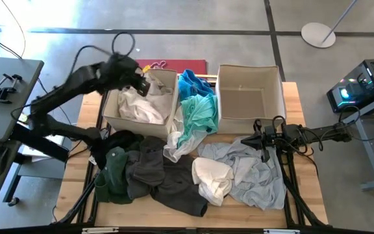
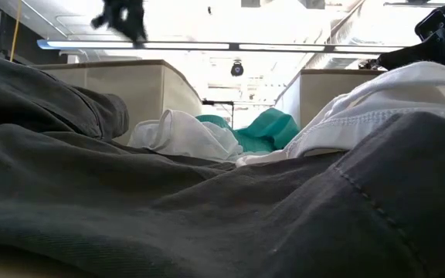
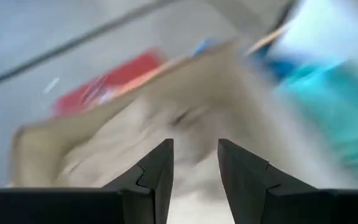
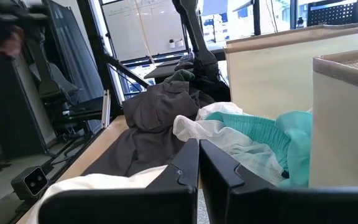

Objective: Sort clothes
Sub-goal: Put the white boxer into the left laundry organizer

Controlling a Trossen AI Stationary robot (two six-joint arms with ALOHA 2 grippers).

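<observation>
Hovering with fingers apart, the left end effector (image 1: 143, 86) has soft, limp white garments (image 1: 138, 104) in the beige fabric bin (image 1: 171, 78) directly below; pinch a raised fold

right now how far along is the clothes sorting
Early. Done: white garments lie in the left bin; the right bin looks empty. In hand: nothing; the left gripper is open above the left bin, and the right gripper is shut, low over the pale grey garment. Left: the teal garment, charcoal garment, dark green garment and others on the table.
</observation>
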